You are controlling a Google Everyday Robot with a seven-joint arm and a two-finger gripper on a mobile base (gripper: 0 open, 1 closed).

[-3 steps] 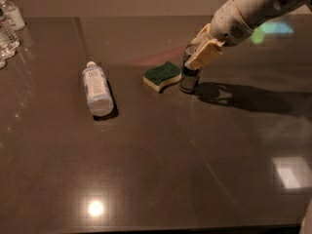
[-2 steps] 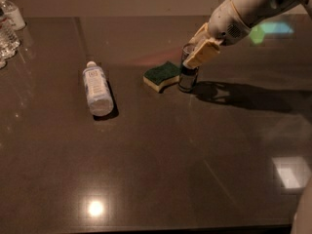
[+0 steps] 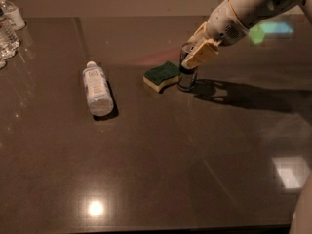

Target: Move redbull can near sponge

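While the redbull can (image 3: 185, 78) stands upright on the dark table (image 3: 161, 169), a little right of the frame's centre and in its upper half, the gripper (image 3: 194, 52) sits at the can's upper part, with a tan piece of it crossing the front of the can just below the rim. Whether the gripper is clamped on the can or only set loosely around it, I cannot tell. The can's base rests on the tabletop. Just to the left of it lies the sponge (image 3: 162, 75), dark green face up and pale yellow foam showing along its near edge. Its right end comes up so close beside the can that I cannot say if the two touch. The white arm (image 3: 243, 11) runs from the gripper to the upper right corner of the frame and casts a dark shadow (image 3: 243, 94) on the table to the right of the can.

Further left, well apart from sponge and can, a clear plastic bottle (image 3: 97, 88) with a white label lies on its side, cap toward the top of the frame. At the upper left edge stand a few more clear bottles (image 3: 7, 28), partly cut off by the frame. A small round glare spot (image 3: 95, 208) shines on the tabletop at lower left, a pale square reflection (image 3: 291, 171) sits at lower right, and a greenish-blue gleam (image 3: 270, 30) shows on the surface in the upper right, beside the arm
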